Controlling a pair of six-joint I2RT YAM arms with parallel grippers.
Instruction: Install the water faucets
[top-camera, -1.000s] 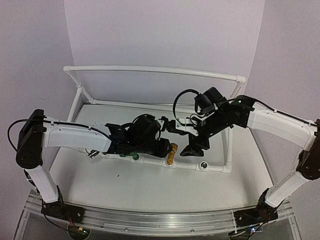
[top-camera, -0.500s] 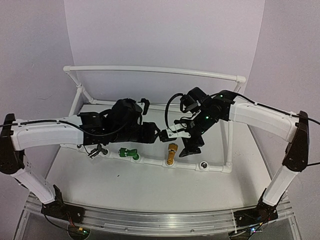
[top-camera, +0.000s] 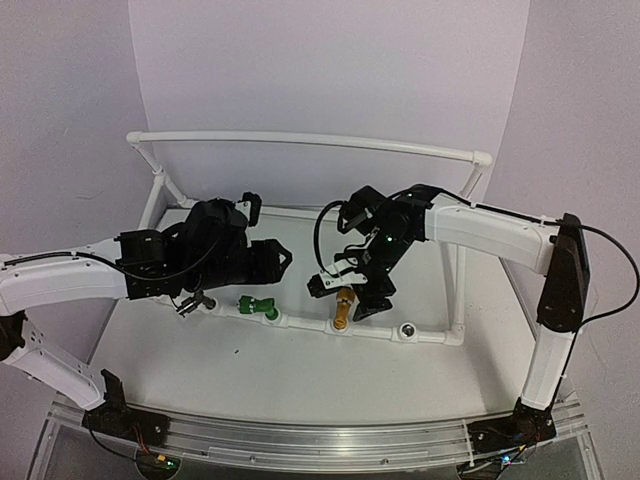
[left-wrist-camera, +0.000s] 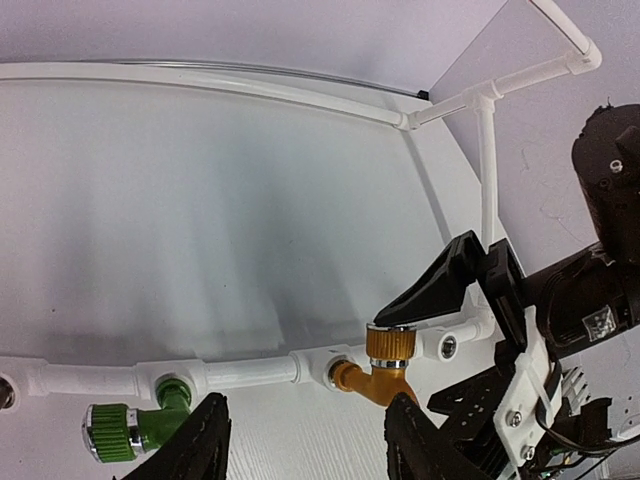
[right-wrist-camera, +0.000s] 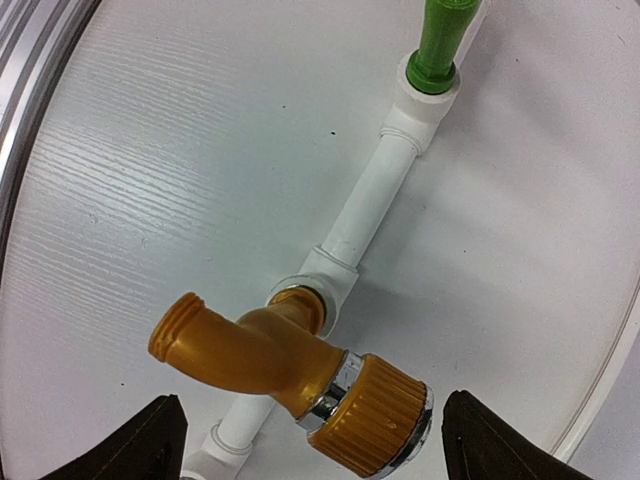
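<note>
Right claw (right-wrist-camera: 310, 410), wide open and empty, straddles the seated brass faucet (right-wrist-camera: 265, 355), so gripping its knob likely comes next; left claw (left-wrist-camera: 305, 425) hangs open, empty

Gold faucet (top-camera: 343, 309), green faucet (top-camera: 259, 307) and grey faucet (top-camera: 191, 302) sit along the front pipe (top-camera: 300, 322).

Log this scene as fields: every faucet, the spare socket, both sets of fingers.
green faucet: seated in the front pipe
brass faucet: seated in the pipe, right of green
grey faucet: on the pipe left of green, seating unclear
socket: empty, right of brass
left fingers: open, holding nothing
right fingers: open, either side of the brass knob, contact unclear
</note>
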